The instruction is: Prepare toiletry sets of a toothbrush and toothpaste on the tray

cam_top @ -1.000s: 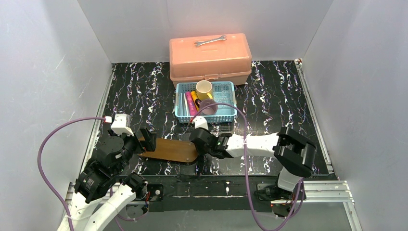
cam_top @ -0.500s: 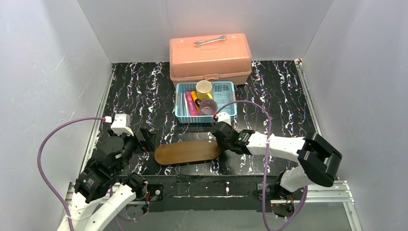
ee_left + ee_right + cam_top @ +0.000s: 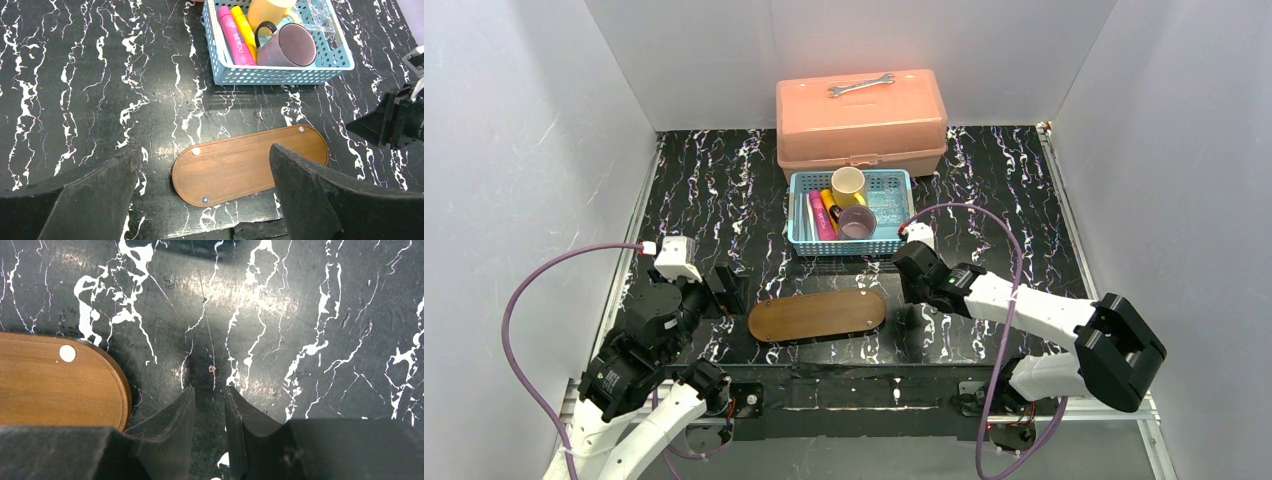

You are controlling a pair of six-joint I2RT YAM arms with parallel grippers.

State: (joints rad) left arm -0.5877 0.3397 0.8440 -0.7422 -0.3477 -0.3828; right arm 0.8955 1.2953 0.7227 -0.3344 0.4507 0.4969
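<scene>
**Hazards**
- Left gripper (image 3: 204,148): jaws spread wide, empty. The tray (image 3: 250,165) lies just ahead of it, level with the gap between its fingers. A reach past the tray into the basket (image 3: 280,75), ahead and to its right, risks snagging the mug (image 3: 292,45) or pinching both tubes at once, since they lie touching.
- Right gripper (image 3: 208,388): jaws nearly together with a thin gap, nothing between them, low over the table. The tray's rounded end sits just left of its fingers. A sideways move from here could knock the tray askew.

**Containers**
- Tray: ahead of the left gripper, left of the right. Bare, with no set laid on it yet.
- Basket: beyond the tray from the left gripper, ahead and to the left of the right. It holds:
  - pink tube (image 3: 232,35)
  - yellow tube (image 3: 243,27), against the pink tube's right side
  - yellow cup (image 3: 270,10)
  - mug, upright, mouth up
  - a clear item (image 3: 320,12) at the far right
- Toothbrushes: not plainly seen. A pale strip left of the pink tube in the top view may be one.
- Toolbox (image 3: 861,125): behind the basket, farthest from both grippers. Lid shut, contents hidden, wrench (image 3: 861,86) on top.
</scene>
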